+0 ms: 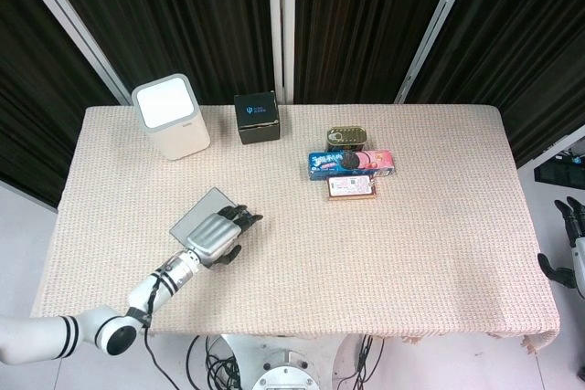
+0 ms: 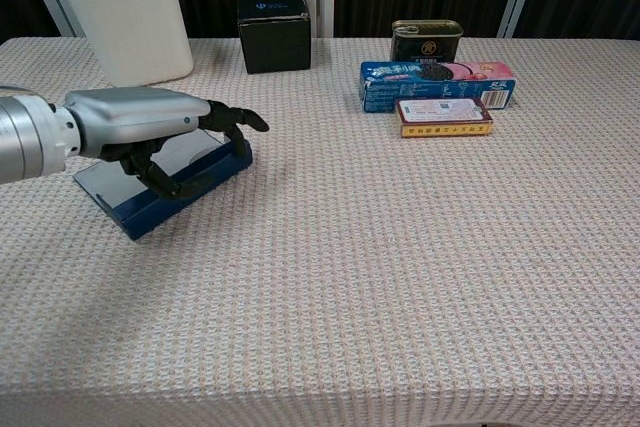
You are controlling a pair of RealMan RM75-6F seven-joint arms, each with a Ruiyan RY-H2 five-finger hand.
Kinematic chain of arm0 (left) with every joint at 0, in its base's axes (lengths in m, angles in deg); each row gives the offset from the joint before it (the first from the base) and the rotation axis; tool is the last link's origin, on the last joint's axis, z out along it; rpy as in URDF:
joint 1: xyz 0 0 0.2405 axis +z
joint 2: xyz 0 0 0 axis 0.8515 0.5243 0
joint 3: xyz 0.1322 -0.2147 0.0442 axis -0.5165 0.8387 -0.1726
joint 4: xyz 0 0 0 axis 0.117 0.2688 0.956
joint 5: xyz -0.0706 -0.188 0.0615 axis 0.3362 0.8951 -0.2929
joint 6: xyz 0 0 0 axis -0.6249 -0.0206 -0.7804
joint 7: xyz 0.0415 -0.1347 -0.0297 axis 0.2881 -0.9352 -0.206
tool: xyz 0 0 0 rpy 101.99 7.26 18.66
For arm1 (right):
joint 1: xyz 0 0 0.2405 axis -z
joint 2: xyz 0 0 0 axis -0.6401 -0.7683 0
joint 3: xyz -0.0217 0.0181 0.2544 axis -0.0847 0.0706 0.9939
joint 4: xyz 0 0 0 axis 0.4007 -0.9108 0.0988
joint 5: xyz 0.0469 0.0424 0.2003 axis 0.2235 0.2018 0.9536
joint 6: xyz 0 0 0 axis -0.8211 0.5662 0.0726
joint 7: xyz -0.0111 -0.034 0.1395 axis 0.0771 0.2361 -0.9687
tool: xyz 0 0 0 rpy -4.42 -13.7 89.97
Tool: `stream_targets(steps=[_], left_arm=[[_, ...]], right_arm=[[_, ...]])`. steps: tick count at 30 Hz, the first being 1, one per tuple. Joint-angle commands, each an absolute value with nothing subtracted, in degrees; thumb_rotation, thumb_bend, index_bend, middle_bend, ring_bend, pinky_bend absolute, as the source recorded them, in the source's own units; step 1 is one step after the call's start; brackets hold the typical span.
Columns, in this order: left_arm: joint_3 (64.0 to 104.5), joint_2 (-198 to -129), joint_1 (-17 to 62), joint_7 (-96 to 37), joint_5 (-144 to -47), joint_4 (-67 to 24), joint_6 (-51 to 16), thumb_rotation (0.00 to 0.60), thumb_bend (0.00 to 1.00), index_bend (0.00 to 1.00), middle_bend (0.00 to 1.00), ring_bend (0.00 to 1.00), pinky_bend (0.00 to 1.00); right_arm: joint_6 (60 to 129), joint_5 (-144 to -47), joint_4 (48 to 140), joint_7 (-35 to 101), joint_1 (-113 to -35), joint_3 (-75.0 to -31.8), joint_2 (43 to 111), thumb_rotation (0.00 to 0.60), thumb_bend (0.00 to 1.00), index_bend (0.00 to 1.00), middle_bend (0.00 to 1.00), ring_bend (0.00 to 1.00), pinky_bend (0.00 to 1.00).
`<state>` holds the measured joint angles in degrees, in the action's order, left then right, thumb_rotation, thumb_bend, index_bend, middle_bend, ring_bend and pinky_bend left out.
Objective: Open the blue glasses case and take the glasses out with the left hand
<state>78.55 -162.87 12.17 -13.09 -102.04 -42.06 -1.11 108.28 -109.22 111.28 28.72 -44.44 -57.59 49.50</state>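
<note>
Left hand (image 2: 150, 127) curls over the closed blue glasses case (image 2: 165, 179), grip unclear; a push could skid it toward the worktop's (image 2: 400, 277) left edge.

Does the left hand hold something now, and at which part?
The left hand lies over the closed blue glasses case, fingers curled at its front long edge. Whether this is a real grip cannot be told. The right hand, beside the table, holds nothing.
</note>
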Motion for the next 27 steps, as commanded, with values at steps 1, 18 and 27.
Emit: stream_targets(steps=[1,18,27], left_arm=[[78.8,-162.2,12.0,-12.2,-100.4,-42.6,-0.5,0.600,0.58,0.07,0.21,0.00,0.13],[80.5,-160.6,12.0,-7.7,-90.3,-40.5,-2.4,0.600,0.65,0.07,0.22,0.00,0.13],[81.6,-160.8,11.9,-9.3,-86.2,-35.9,-0.8,0.600,0.65,0.07,0.22,0.00,0.12]], right_arm=[[108.3,-109.3,111.3,28.8,-44.4,-57.6,49.5,0.600,0.28,0.00,0.00,0.00,0.00],[108.5,-109.5,112.4,30.4,-44.5,-57.8,49.5,0.600,0.28,0.00,0.00,0.00,0.00],[108.4,-109.5,112.8,30.7,-44.5,-57.8,49.3,0.600,0.28,0.00,0.00,0.00,0.00]])
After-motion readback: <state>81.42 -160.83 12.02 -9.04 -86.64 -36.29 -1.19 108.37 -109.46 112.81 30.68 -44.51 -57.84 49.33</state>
